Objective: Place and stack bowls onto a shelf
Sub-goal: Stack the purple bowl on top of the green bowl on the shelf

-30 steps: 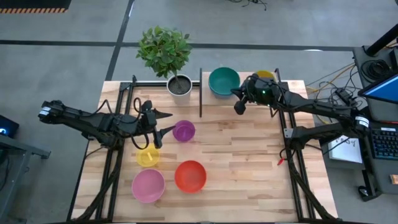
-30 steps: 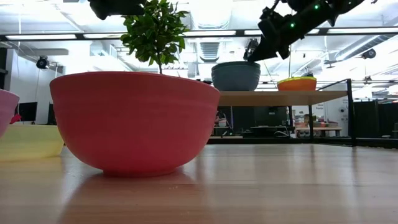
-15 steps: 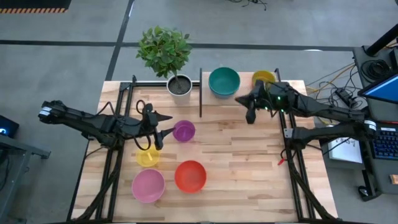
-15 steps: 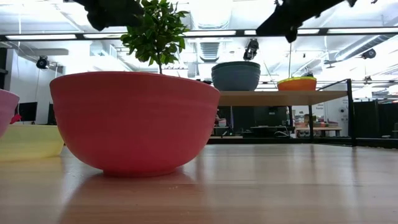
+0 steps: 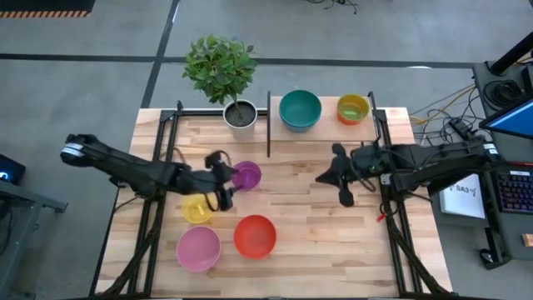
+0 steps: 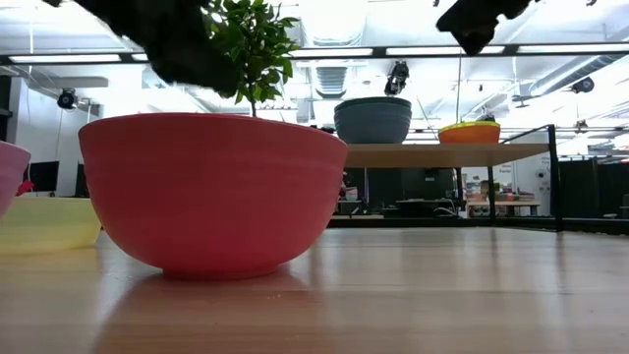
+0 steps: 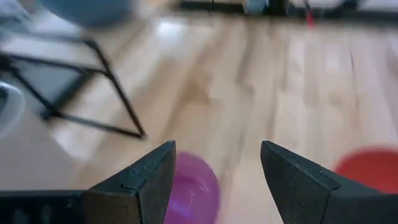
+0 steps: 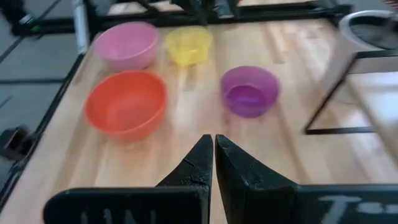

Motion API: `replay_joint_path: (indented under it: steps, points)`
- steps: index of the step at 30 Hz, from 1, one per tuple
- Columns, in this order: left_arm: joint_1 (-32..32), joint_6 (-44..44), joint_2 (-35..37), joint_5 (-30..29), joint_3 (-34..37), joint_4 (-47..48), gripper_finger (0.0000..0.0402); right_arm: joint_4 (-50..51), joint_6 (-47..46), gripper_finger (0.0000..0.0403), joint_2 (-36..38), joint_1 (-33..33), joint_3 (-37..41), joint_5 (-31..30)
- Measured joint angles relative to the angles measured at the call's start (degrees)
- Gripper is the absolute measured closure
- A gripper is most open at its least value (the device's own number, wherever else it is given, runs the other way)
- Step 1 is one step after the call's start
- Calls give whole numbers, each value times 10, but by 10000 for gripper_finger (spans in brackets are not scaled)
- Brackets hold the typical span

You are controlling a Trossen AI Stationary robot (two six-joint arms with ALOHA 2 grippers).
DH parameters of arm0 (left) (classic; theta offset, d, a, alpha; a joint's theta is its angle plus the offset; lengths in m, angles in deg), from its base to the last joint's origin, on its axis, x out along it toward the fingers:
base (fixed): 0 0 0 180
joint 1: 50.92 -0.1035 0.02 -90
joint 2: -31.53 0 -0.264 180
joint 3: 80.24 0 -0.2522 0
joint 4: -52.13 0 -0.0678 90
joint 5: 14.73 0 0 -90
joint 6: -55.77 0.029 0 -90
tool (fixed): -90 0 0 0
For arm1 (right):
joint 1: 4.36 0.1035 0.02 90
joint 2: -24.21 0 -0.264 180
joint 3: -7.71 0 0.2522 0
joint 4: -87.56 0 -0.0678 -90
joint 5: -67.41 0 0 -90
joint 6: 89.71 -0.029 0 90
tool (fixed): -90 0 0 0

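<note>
On the shelf (image 5: 330,127) stand the teal bowl (image 5: 300,109) and the orange bowl (image 5: 353,108), which has a lime green one nested inside. The purple bowl (image 5: 247,175), yellow bowl (image 5: 198,209), red bowl (image 5: 255,236) and pink bowl (image 5: 198,248) sit on the tabletop. My left gripper (image 5: 229,180) is open just left of the purple bowl; in its wrist view the bowl (image 7: 194,191) shows between the spread fingers (image 7: 217,149). My right gripper (image 5: 326,177) is shut and empty above the table's right half, its closed fingers (image 8: 213,149) aimed toward the loose bowls. No blue bowl is in view.
A potted plant in a grey-white pot (image 5: 241,114) stands at the far edge, left of the shelf's black post (image 5: 268,125). Black frame rails run along both table sides. Bare planks lie between the red bowl and my right gripper.
My right gripper has drawn back from the shelf by the teal bowl, moving toward the near edge and turning to face the table's left. My left gripper has moved right and a little nearer, closing in on the purple bowl. The bowls have stayed put.
</note>
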Motion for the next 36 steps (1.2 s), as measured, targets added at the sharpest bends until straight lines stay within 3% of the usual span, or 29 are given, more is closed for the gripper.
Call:
replay_joint_path:
  steps: [5,13,23,32,36]
  points:
    - [-24,12,-96,99,-27,16,183,0,-15,394,-19,55,1,-26]
    - [-68,49,-227,198,-89,112,192,-1,-38,394,-25,107,7,-65]
    - [-93,65,-318,205,-118,145,256,-4,-52,394,-26,141,20,-95]
    - [-93,73,-298,203,-122,150,387,-7,-66,394,-29,141,41,-107]
    - [-93,101,-283,207,-151,158,392,-24,-63,394,-38,142,43,-107]
